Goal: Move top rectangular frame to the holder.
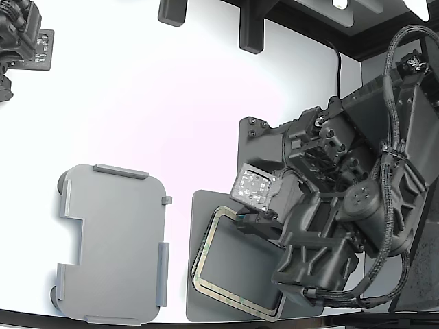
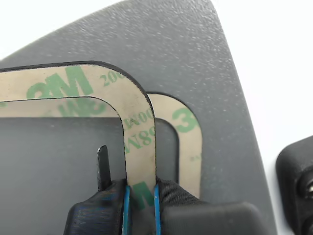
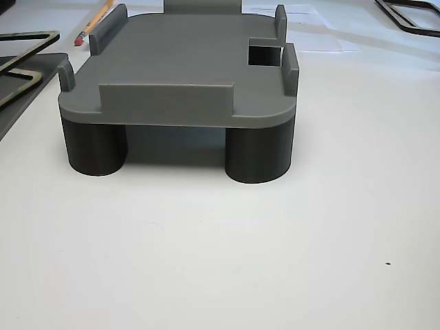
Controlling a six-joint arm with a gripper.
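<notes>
We see the arm's black bulk covering one long side of the thin tan rectangular frame (image 1: 206,250) in the exterior view. The wrist view's edge cuts off the black gripper (image 2: 141,205) and its blue-edged pads (image 2: 126,208).

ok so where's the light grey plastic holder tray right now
In the exterior view the light grey plastic holder tray sits low on the exterior view's left, on the white table, apart from the dark grey mat to its right.
</notes>
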